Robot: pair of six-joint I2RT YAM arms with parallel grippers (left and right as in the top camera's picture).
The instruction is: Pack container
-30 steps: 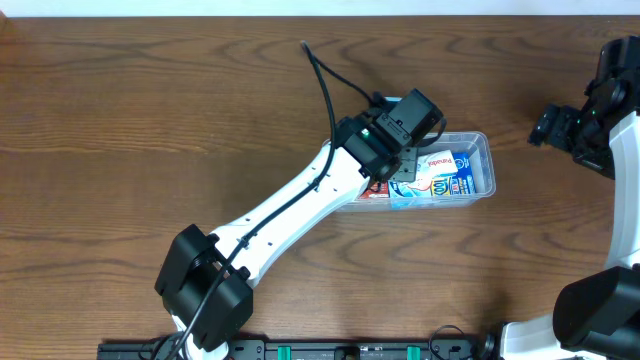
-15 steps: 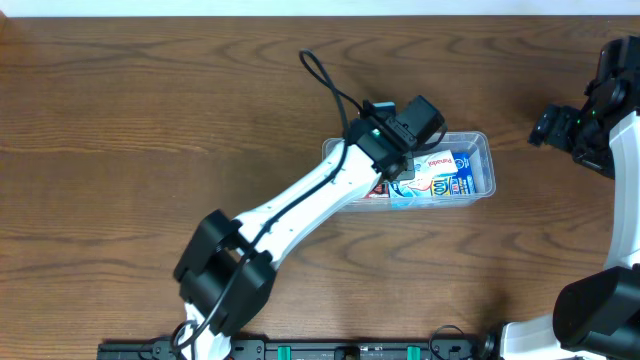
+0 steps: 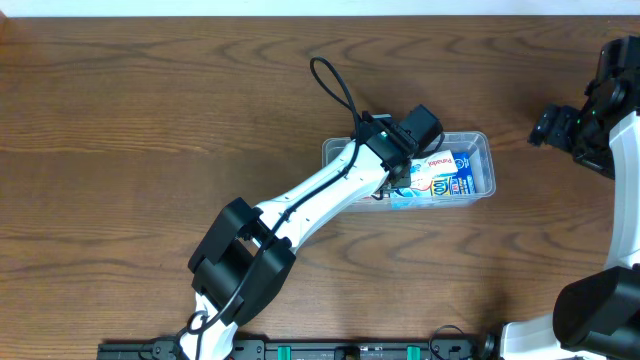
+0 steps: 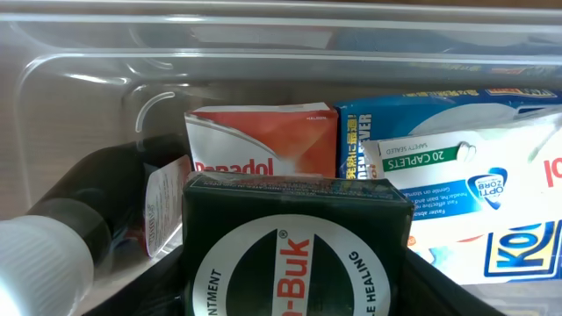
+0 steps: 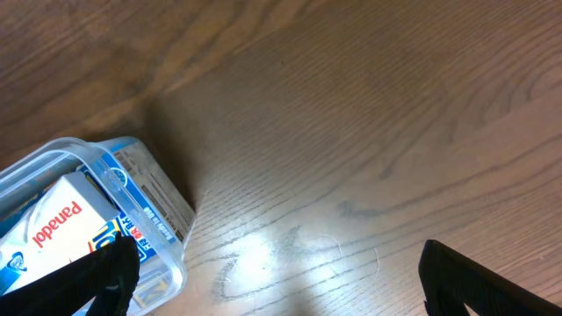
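Container (image 3: 465, 137) sits between desk centre and right edge. Left hand (image 3: 402, 178) is down inside it, letting go of a dark green ointment box (image 4: 294, 246), Panadol box (image 4: 263, 140) just beyond. Right hand (image 5: 279, 259) is released, near the right edge, well apart.

Even, bright light from above, soft shadows, pale glare patch on the brown wooden table (image 5: 281, 250), streaked highlights on the clear plastic rectangular container (image 4: 88, 66), white bottle cap (image 4: 35, 263) blurred close up
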